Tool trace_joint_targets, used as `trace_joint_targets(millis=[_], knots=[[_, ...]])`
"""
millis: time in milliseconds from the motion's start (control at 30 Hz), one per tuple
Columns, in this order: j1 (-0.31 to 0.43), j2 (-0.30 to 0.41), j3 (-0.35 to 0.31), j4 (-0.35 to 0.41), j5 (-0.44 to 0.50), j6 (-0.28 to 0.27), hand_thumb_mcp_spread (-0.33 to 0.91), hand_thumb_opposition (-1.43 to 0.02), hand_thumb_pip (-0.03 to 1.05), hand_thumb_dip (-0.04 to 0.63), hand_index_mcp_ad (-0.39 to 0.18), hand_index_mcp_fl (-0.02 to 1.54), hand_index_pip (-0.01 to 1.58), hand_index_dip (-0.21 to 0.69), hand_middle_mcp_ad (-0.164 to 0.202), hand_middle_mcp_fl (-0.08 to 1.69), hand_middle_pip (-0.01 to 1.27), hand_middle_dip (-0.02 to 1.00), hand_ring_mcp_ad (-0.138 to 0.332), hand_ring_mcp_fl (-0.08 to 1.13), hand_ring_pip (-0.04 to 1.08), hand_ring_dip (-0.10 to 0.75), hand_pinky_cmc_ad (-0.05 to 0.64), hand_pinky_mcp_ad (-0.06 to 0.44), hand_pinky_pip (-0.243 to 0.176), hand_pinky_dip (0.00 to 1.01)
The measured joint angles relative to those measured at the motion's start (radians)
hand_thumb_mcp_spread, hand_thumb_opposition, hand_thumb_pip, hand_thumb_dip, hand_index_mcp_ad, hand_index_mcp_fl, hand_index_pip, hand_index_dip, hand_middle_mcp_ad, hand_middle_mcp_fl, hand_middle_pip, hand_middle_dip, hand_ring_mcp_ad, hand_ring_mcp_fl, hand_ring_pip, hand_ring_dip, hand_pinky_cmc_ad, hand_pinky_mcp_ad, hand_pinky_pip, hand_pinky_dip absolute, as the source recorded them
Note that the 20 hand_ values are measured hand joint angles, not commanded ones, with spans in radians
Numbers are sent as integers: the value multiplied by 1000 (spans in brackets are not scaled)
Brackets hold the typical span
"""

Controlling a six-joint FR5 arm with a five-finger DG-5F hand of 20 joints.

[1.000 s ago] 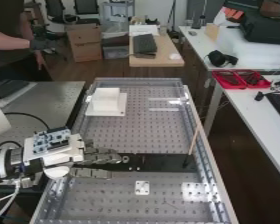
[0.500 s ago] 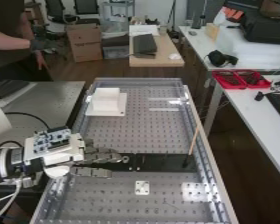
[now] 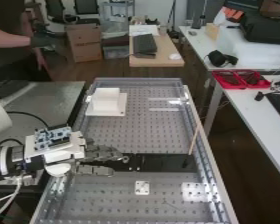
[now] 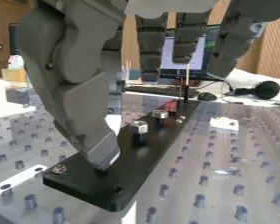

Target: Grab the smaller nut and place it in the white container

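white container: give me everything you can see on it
The white container is a plain matt white box, plastic by the look of it, upright on a thin, wider white base with a small dark spot near its near right corner in the high view. It rests flat towards the far left of the bench, beyond the flat black bar. Nothing but the bench appears to touch it. Its inside can't be made out.

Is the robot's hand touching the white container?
Apart. In the high view, a wide stretch of bench shows between the hand and the white container.
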Motion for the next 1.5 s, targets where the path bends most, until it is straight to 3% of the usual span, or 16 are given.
trace_joint_targets(millis=[433,733,900,1100,1333,1500], knots=[[10,108,-26,1,-35,50,492,-1033,607,218,-188,520,1518,31,73,209,131,222,127,12,98,82,360,286,-10,209],[56,278,-41,-57,-35,106,492,-1033,607,220,-188,520,1518,31,66,208,131,222,126,12,94,82,356,283,-10,209],[104,376,-45,-123,20,140,492,-1033,609,220,-188,520,1518,30,66,236,131,222,126,12,98,82,356,288,-10,209],[160,434,-56,-176,110,159,492,-1033,609,220,-188,520,1518,35,66,234,131,222,126,12,98,82,354,288,-10,209],[222,462,-84,-193,214,182,490,-1033,609,220,-188,520,1518,35,73,234,131,222,126,12,98,82,354,288,-12,209],[291,514,-123,-181,309,231,494,-1033,609,220,-188,520,1510,35,75,234,131,222,129,12,98,82,354,284,-10,209]])
